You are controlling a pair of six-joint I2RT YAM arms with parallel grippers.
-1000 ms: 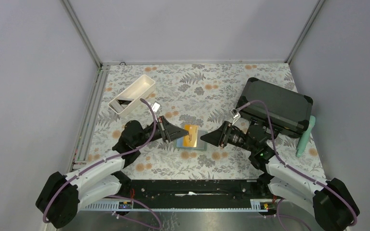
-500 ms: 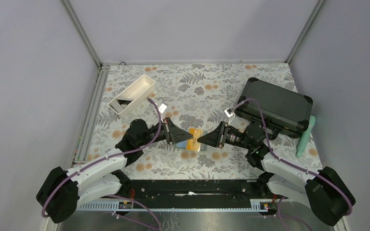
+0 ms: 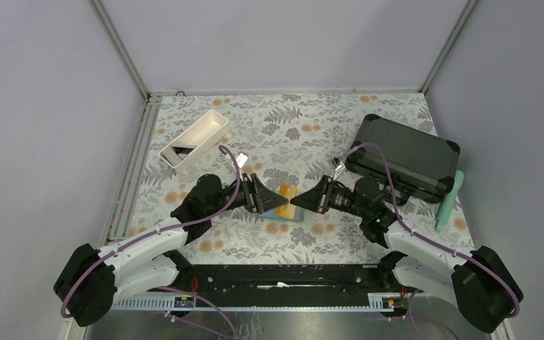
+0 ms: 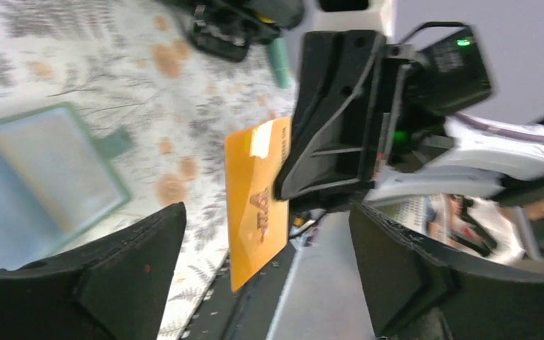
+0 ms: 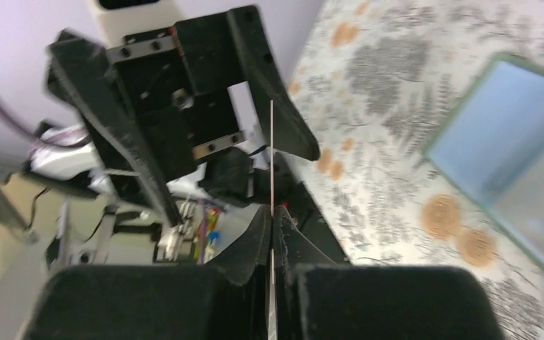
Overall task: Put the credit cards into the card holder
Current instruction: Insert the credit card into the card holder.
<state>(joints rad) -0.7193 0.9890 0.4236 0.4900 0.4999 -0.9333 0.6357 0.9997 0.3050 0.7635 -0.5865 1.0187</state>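
At the far left of the floral cloth (image 3: 283,124), a white tray (image 3: 197,137) lies at a slant close to the metal rail (image 3: 131,184) along the table's left edge. There is a dark item (image 3: 183,149) in its near end, too small to identify.

Near the centre, the left gripper (image 3: 273,199) points right with its jaws spread wide. Its wrist view shows one finger (image 4: 113,276) on each side of the gold-orange card (image 4: 258,198), neither touching it.

The card hangs in the air between the two arms, broad face toward the left wrist camera and one edge clamped in the right gripper (image 5: 272,219). From the right wrist the card appears only as a thin edge-on line between the pinched fingertips.

The card holder (image 4: 57,166) lies open and flat on the cloth, below and just beside the meeting grippers. Its pale blue pockets face up inside a sage-green border.

Bare cloth stretches across the far middle of the table, between the tray and the black hard case (image 3: 404,154). A narrower strip runs between the holder and the near edge.

The case sits at a slant at the far right, its outer corner close to the wall. A teal tool (image 3: 448,202) lies just beside it along the cloth's right edge.
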